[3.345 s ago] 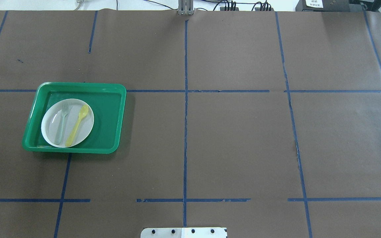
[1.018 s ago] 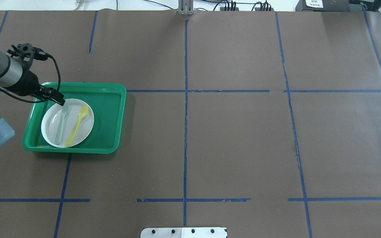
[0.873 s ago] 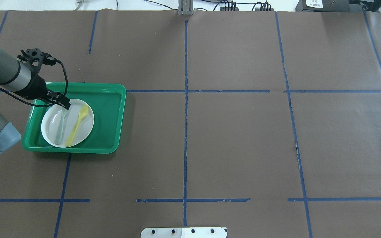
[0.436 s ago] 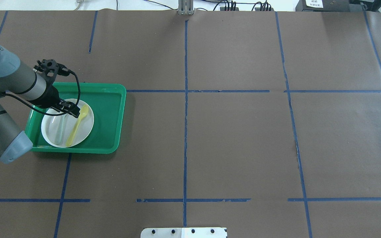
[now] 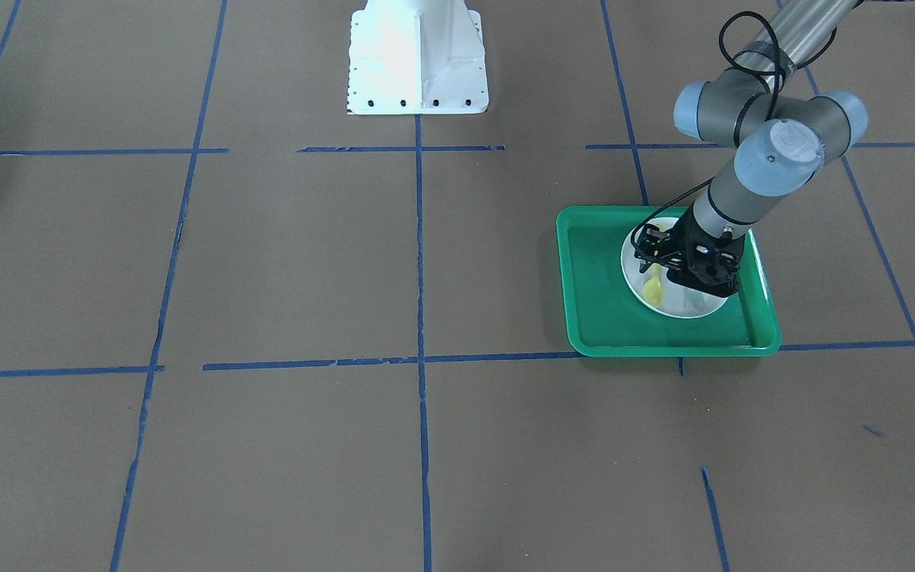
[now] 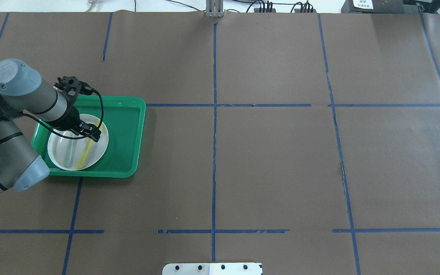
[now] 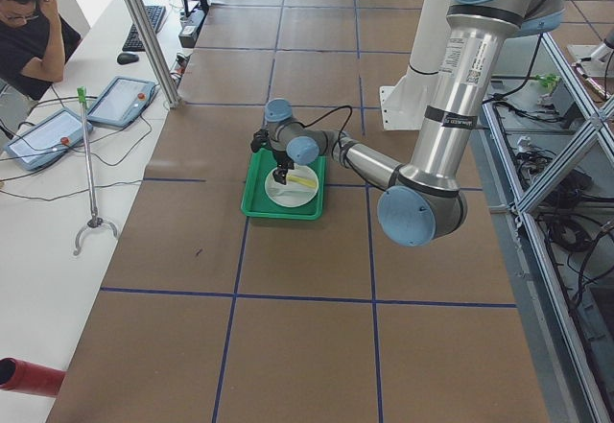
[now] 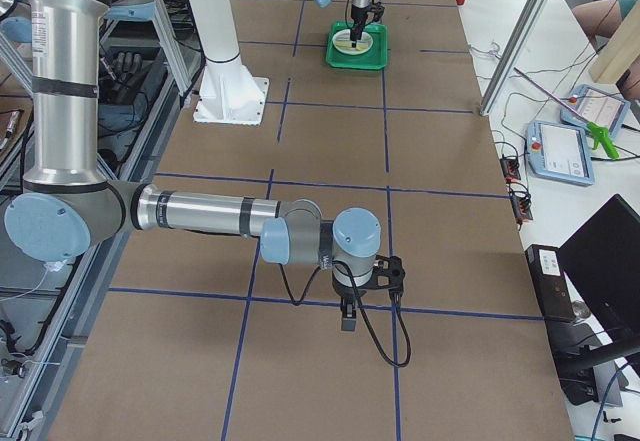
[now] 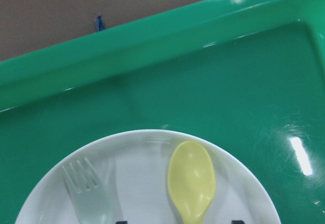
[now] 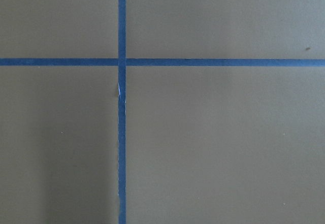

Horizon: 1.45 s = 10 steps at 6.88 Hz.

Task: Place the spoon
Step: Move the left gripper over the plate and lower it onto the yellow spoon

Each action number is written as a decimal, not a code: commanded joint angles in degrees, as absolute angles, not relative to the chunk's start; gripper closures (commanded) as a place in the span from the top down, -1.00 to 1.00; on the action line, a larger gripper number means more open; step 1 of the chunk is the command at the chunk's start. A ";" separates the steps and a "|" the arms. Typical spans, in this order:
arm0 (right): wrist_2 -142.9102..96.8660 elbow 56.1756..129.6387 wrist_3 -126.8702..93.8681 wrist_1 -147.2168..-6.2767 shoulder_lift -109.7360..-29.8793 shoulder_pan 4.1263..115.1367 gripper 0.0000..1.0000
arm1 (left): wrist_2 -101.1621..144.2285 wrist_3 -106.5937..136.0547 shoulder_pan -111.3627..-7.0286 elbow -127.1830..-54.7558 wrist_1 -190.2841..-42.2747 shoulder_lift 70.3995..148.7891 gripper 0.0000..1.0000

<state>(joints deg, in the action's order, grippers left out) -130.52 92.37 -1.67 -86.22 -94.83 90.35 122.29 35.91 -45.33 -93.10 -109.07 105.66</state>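
The pale-yellow spoon (image 6: 84, 153) lies on a white plate (image 6: 98, 148) in a green tray (image 6: 122, 126), next to a pale grey-green fork (image 6: 68, 152). My left gripper (image 6: 91, 134) hangs just above the plate, over the spoon's bowl end. In the left wrist view its two dark fingertips (image 9: 236, 221) show at the bottom edge, wide apart on either side of the spoon (image 9: 192, 181), so it is open and empty. The fork (image 9: 91, 193) lies left of it there. My right gripper (image 8: 348, 321) shows only in the exterior right view, low over bare table, empty; I cannot tell whether it is open or closed.
The tray sits at the table's left side in the overhead view. The brown table cover (image 6: 273, 160) carries blue tape lines. The robot's white base plate (image 6: 212, 269) is at the near edge. An operator (image 7: 29, 30) sits beyond the table's far end.
My left arm came in from the left and moved right and nearer across the plate, from over the fork's head to over the spoon. Spoon and fork have not moved.
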 commanded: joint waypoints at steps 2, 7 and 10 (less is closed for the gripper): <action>-130.52 92.37 -1.67 -86.22 -94.83 90.35 1.00 | 122.34 36.04 -44.65 -92.90 -108.98 105.56 0.30; -130.52 92.37 -1.67 -86.22 -94.83 90.35 1.00 | 122.43 36.12 -44.56 -92.99 -108.63 105.56 -0.16; -130.52 92.37 -1.67 -86.22 -94.83 90.35 1.00 | 122.87 36.82 -44.56 -93.87 -107.15 105.56 -1.00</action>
<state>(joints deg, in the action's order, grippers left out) -130.52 92.37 -1.67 -86.22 -94.83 90.35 122.65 36.38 -44.56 -93.50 -108.16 105.52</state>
